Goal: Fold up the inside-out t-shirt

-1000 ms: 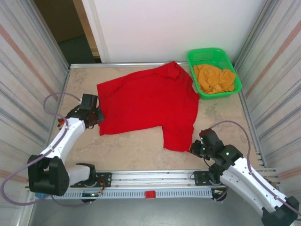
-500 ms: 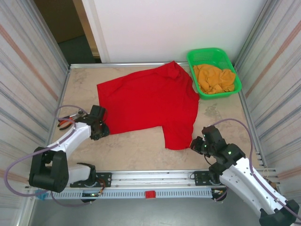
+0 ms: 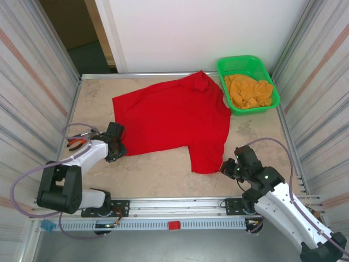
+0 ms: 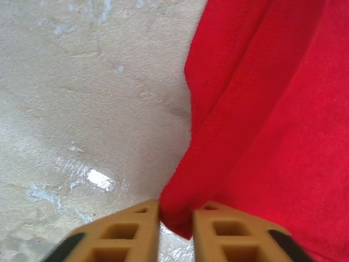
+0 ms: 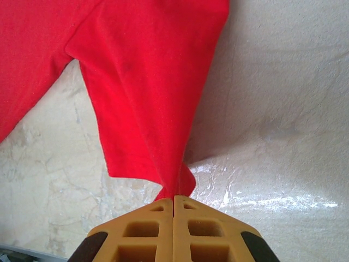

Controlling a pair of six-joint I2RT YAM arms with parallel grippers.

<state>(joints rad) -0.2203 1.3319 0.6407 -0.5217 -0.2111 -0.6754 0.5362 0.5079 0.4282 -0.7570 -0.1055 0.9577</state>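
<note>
The t-shirt (image 3: 172, 117) lay spread on the table (image 3: 158, 177), from mid-table toward the far right corner, beside a green basket (image 3: 272, 87). Its long spread ran roughly left to right, tilted up toward that corner. Most of the cloth lay farther from the near edge than both tools, so any fold would likely have to carry the held corners toward the far edge

The left tool (image 3: 116, 148) sat at the shirt's near-left corner, its fingers nearly together with that corner nipped between them. The right tool (image 3: 229, 168) was clamped tight on the tip of the flap that reached toward the near edge

A second before, the left tool had stood farther from the near edge, beside the shirt's left side. It had since come down to the corner, while the right tool had hardly moved
</note>
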